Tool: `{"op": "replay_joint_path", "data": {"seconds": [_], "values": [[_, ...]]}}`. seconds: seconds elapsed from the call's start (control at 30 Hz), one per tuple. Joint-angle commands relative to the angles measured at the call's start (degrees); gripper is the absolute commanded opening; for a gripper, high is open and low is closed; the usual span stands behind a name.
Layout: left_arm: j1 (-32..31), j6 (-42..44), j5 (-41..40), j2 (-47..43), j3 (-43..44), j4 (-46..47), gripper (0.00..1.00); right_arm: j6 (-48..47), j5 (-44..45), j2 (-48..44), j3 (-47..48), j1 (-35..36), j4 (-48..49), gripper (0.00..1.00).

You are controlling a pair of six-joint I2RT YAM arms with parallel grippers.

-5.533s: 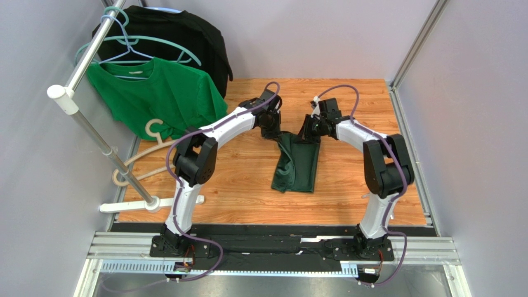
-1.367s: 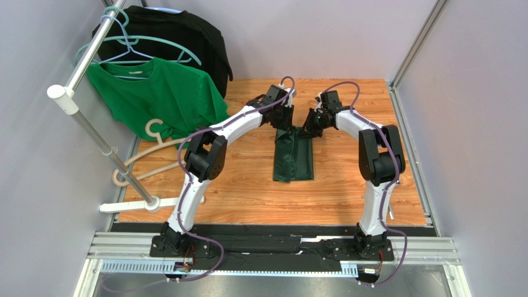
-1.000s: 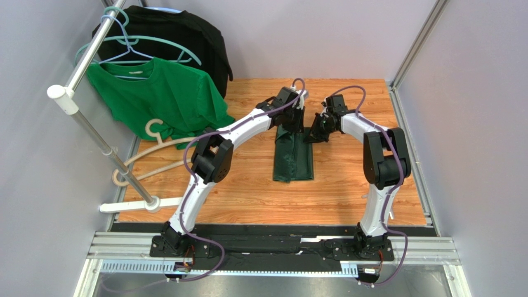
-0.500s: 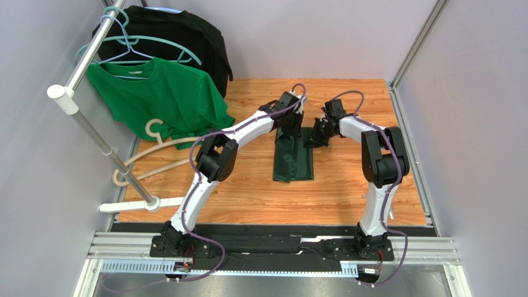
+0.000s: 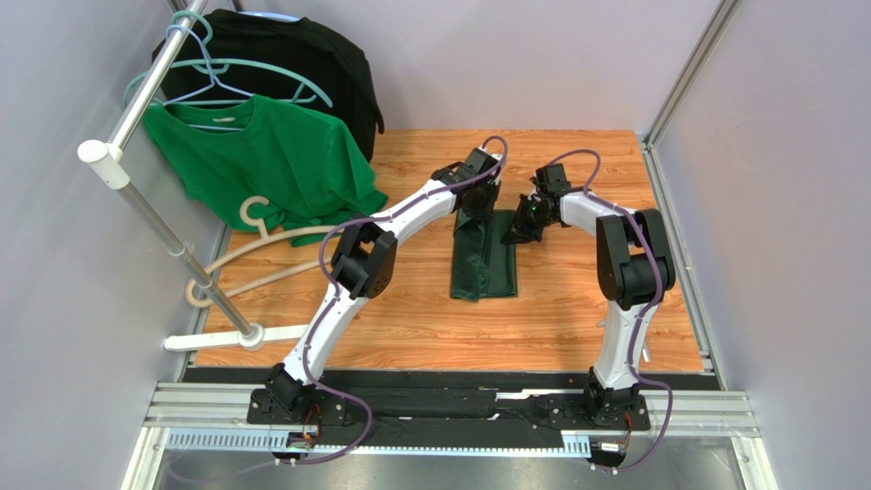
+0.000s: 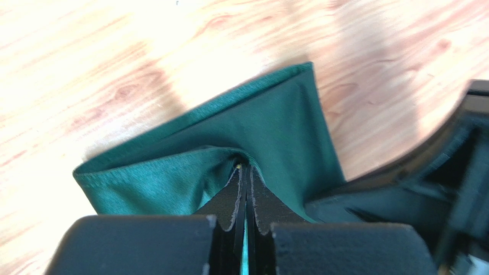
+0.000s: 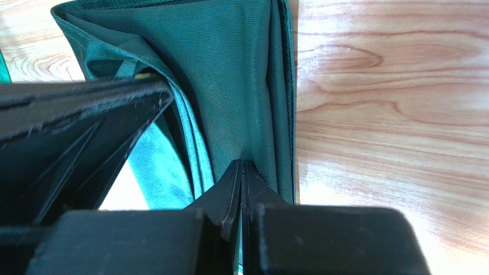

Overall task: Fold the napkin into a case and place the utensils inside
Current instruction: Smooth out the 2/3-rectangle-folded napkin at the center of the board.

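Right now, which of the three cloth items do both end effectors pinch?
The dark green napkin, a narrow folded strip on the table. The brighter green T-shirt and the black garment hang at the far left.

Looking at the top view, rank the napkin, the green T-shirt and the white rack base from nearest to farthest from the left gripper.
1. The napkin: mid-table, its far end pinched in the left gripper.
2. The green T-shirt: hanging off to the left, by the table's back-left corner.
3. The white rack base: far left, toward the table's near edge.
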Motion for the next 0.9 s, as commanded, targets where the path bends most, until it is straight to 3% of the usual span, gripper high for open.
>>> {"op": "replay_joint_path", "data": {"seconds": [0.0, 0.23, 0.5, 0.87], "values": [[-0.07, 2.81, -2.81, 2.47, 6.01, -3.05, 0.00, -0.29, 2.00, 0.33, -0.64, -0.11, 0.80, 0.00], [0.28, 5.54, -4.84, 2.99, 6.01, -2.87, 0.00, -0.11, 1.91, 0.33, -0.64, -0.20, 0.80, 0.00], [2.30, 1.77, -4.40, 3.79, 7.86, -4.37, 0.00, 0.50, 1.56, -0.10, -2.13, -0.02, 0.97, 0.00], [3.88, 1.41, -0.36, 3.88, 7.95, -2.35, 0.00, 0.50, 0.95, -0.02, -2.49, 0.15, 1.50, 0.00]]}}
